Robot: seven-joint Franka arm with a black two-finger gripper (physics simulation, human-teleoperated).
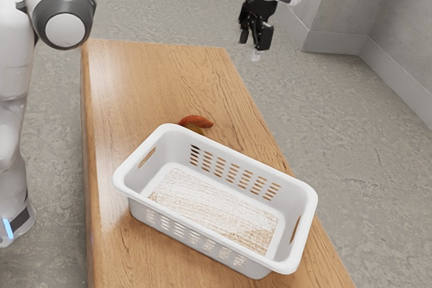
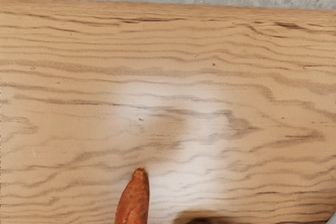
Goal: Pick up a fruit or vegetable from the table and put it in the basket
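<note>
Orange-brown sweet potato [image 1: 197, 121] lies on the wooden counter [image 1: 145, 79], just beside the white basket [image 1: 229, 149]. Fingers [image 1: 257, 46] raised; whether wide or narrow, cannot tell.

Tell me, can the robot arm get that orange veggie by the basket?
Probably yes. Its gripper is open, and nothing seems to cover the orange veggie. The basket stands close, though, so coming down from above looks best.

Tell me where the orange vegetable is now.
The orange vegetable lies on the table, just beyond the far rim of the basket, near that rim's end toward the exterior view's left.
</note>
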